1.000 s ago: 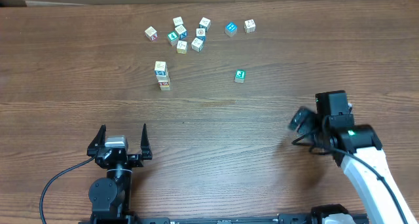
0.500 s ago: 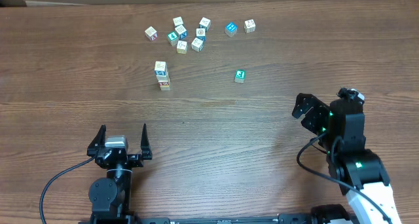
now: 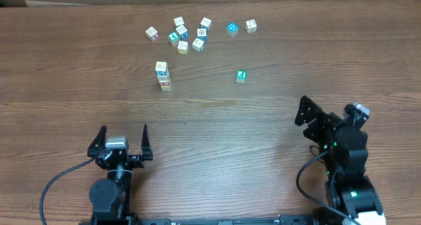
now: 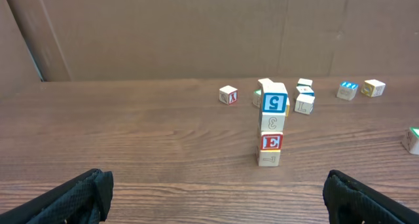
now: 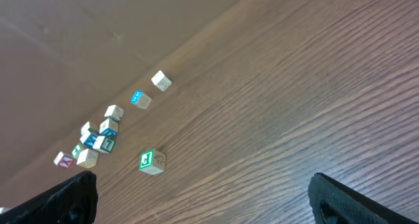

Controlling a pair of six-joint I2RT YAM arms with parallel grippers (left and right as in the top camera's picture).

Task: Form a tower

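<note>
Tower: upright on the surface, four alphabet cubes high, long axis vertical.

Left pincer: on the near side of the tower, jaws spread wide, nothing held. The tower lies straight ahead of it, slightly right of its centre line.

Right pincer: equally spread and empty, well apart to the tower's right.

Assessment: the left arm is the nearer.

A green-faced cube lies right of the tower; the loose cubes lie beyond it.
</note>
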